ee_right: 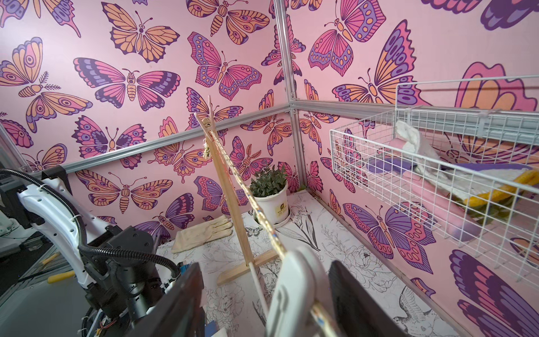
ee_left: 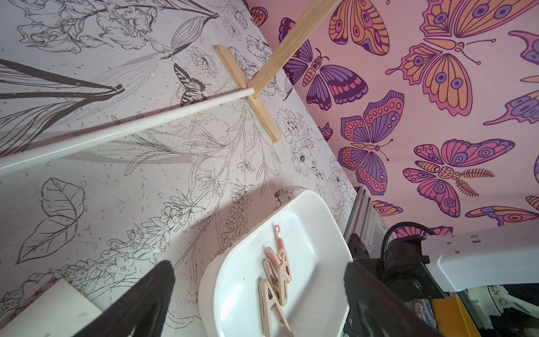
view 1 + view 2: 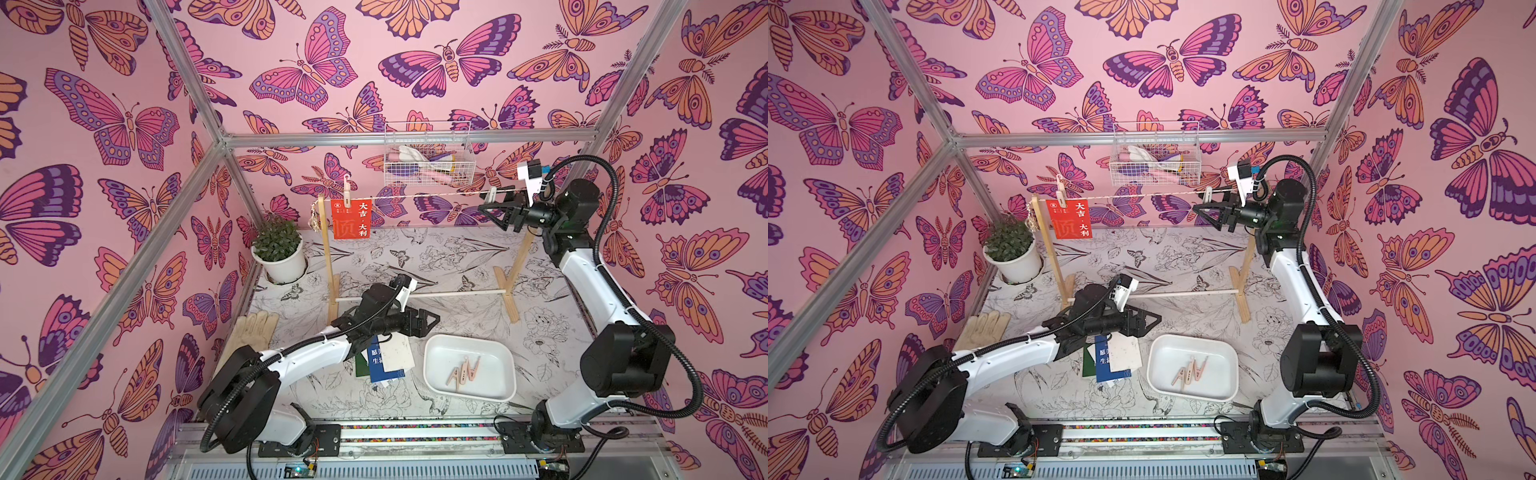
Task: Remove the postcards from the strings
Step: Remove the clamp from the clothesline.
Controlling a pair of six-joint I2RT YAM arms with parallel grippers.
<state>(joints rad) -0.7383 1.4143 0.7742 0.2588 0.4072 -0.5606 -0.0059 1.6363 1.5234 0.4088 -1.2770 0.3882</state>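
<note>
A red postcard (image 3: 351,219) (image 3: 1068,219) hangs from the string (image 3: 415,195) (image 3: 1133,195) at its left end, held by a pink-beige peg (image 3: 347,193). At the string's right end my right gripper (image 3: 488,214) (image 1: 265,280) stands open around a pale peg (image 3: 492,194) (image 1: 294,286) clipped on the twine; no card hangs there. Blue (image 3: 380,368), white (image 3: 398,353) and green (image 3: 360,365) postcards lie stacked on the table. Just above that stack my left gripper (image 3: 432,322) (image 2: 259,271) is open and empty.
A white tray (image 3: 432,345) (image 2: 210,280) holding three pegs (image 3: 463,372) sits right of the stack. The wooden frame (image 3: 328,257) with its low dowel (image 3: 419,294) spans the middle. A potted plant (image 3: 280,253), a beige glove (image 3: 253,332) and a wire basket (image 3: 428,160) are at the left and back.
</note>
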